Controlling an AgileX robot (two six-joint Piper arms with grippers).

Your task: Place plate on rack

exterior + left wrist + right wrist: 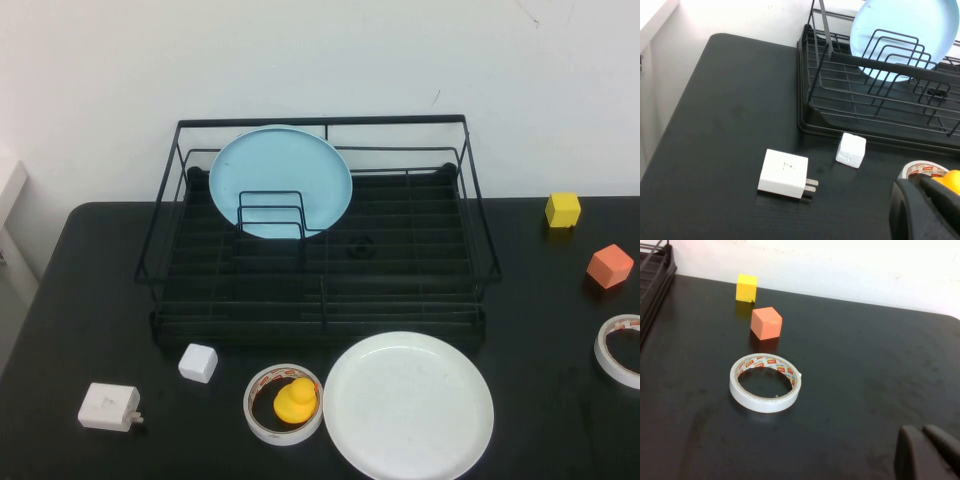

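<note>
The white plate (pixel 408 405) lies flat on the black table at the front, just before the rack's front rail. The black wire rack (pixel 320 122) stands at the middle back; it also shows in the left wrist view (pixel 840 107). Neither arm shows in the high view. My left gripper (pixel 917 186) shows only in its wrist view, shut and empty, above the table's front left near a tape roll (pixel 920 170). My right gripper (pixel 921 431) shows only in its wrist view, shut and empty, above the table's right side. The white plate is out of both wrist views.
A light blue plate (pixel 280 175) stands upright in the rack's dividers. A tape roll with a yellow duck (pixel 295 400) sits left of the white plate. A white cube (pixel 198 362) and charger (pixel 108 407) lie front left. A yellow cube (pixel 563 209), orange cube (pixel 609 266) and another tape roll (pixel 765 383) lie right.
</note>
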